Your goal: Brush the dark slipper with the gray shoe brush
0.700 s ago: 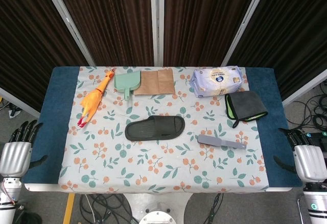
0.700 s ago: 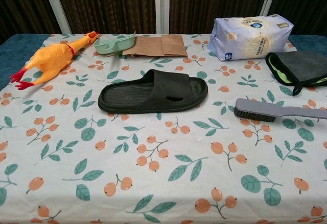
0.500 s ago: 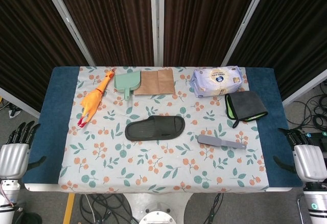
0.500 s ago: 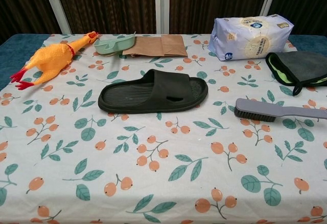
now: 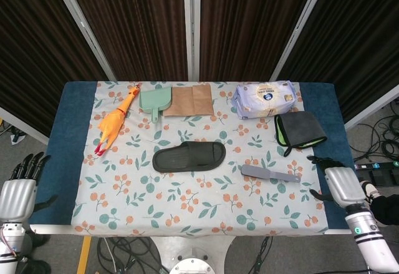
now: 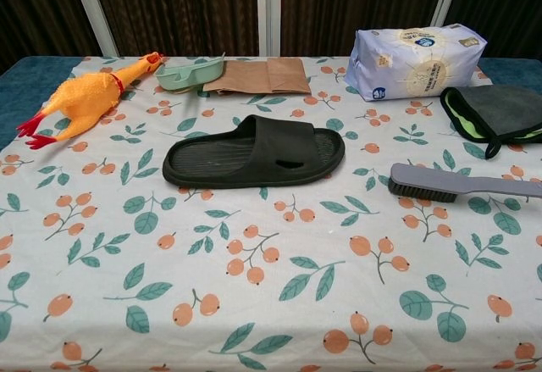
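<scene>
1. Step in hand, as judged: the reach for the gray shoe brush (image 5: 269, 174). The right hand (image 5: 339, 183) hovers just beyond the handle tip, its fingers (image 5: 320, 160) apart and holding nothing
2. The brush lies flat on the surface (image 5: 206, 205), to the right of the dark slipper (image 5: 189, 156) and apart from it, bristle head toward the slipper and handle pointing away. A sound grasp would likely close around the slim handle, well back from the head, so the bristles stay free
3. The handle sits low on the cloth, so the fingers probably need to come down over it and wrap, not slide in from the side
4. The left hand (image 5: 16, 193) waits off the surface edge, far to the left of the slipper, fingers spread and empty. It could steady the slipper, which looks light enough to skid under a stroke
5. Slipper: matte dark foam or rubber, ribbed footbed, open toe, one strap. Brush: rigid gray plastic, dense short bristles underneath. Surface: printed floral cloth, slightly creased
</scene>
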Robot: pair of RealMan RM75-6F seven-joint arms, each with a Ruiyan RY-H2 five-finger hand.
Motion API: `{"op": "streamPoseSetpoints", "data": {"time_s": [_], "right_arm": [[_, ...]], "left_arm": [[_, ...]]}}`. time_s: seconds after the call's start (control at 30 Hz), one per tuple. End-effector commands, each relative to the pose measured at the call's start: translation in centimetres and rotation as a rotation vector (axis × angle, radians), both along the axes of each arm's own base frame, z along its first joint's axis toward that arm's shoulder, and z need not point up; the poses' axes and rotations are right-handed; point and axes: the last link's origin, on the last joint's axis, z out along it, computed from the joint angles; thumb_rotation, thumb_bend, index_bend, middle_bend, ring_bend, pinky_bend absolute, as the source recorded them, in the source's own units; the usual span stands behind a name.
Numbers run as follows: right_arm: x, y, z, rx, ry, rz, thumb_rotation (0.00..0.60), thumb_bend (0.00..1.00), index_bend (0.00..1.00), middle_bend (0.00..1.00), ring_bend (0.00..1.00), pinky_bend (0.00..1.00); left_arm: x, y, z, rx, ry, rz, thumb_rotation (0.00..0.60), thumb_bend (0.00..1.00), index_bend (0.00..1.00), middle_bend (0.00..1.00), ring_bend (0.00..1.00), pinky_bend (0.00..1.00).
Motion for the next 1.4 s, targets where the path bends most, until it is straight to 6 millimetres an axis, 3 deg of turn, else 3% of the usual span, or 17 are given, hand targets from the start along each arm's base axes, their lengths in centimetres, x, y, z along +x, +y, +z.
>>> {"op": "streamPoseSetpoints", "data": {"time_s": [0.03, 0.2, 0.43, 0.73, 1.4], "right_arm": [[0.6, -3.4, -3.8, 0.113, 0.02, -0.015, 0.6, 0.07, 0.19, 0.28, 0.22, 0.3], [0.0, -5.5, -6.4, 0.189, 0.045, -0.05, 0.6, 0.07, 0.29, 0.36, 0.28, 0.35], [-0.1, -6.7, -9.0, 0.269, 0.034, -0.089, 0.6, 0.08, 0.38, 0.43, 0.35, 0.39], [0.1, -7.6, -10.4, 0.32, 0.002, -0.128, 0.6, 0.08, 0.45, 0.48, 0.42, 0.46], [1.0, -8.6, -11.4, 0.374, -0.185, -0.236, 0.6, 0.12, 0.7, 0.64, 0.74, 0.87]], "left_arm": [[-0.4, -0.2, 0.0, -0.001, -0.006, 0.013, 0.6, 0.01, 0.16, 0.18, 0.07, 0.19], [-0.9, -0.5, 0.0, -0.006, -0.015, 0.029, 0.6, 0.01, 0.16, 0.18, 0.07, 0.19], [-1.4, -0.7, 0.1, -0.003, -0.022, 0.038, 0.6, 0.01, 0.16, 0.18, 0.07, 0.19], [-1.7, -0.8, 0.3, 0.007, -0.023, 0.046, 0.6, 0.01, 0.16, 0.18, 0.07, 0.19], [-1.9, -1.2, 0.9, 0.027, -0.017, 0.059, 0.6, 0.01, 0.16, 0.18, 0.07, 0.19]]}}
